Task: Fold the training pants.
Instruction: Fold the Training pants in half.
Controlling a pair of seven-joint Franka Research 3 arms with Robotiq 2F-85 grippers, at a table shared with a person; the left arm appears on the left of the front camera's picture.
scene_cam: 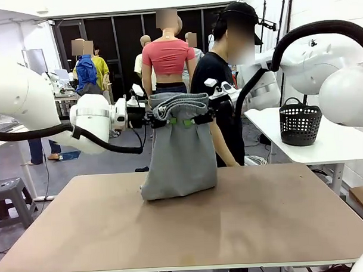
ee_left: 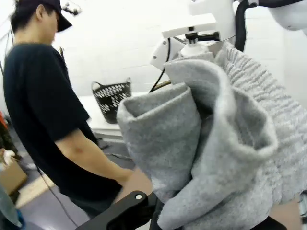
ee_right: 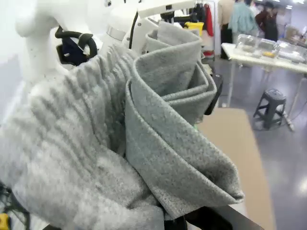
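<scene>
- Front view: training pants (scene_cam: 181, 154), soft grey jersey, hang bunched between my left hand (scene_cam: 169, 121) and right hand (scene_cam: 191, 120), both clenched on the gathered top; the lower hem rests on the brown table (scene_cam: 244, 229), whose near half lies open.
- Left wrist view: thick fleecy folds and ribbed waistband (ee_left: 259, 91) close up; person (ee_left: 43, 110) beside the table's far edge.
- Right wrist view: rolled jersey layers (ee_right: 168, 134); bare table at right.

A black mesh basket (scene_cam: 299, 121) sits on a white side table (scene_cam: 334, 144) at right; a grey stool (scene_cam: 9, 198) stands lower left.
</scene>
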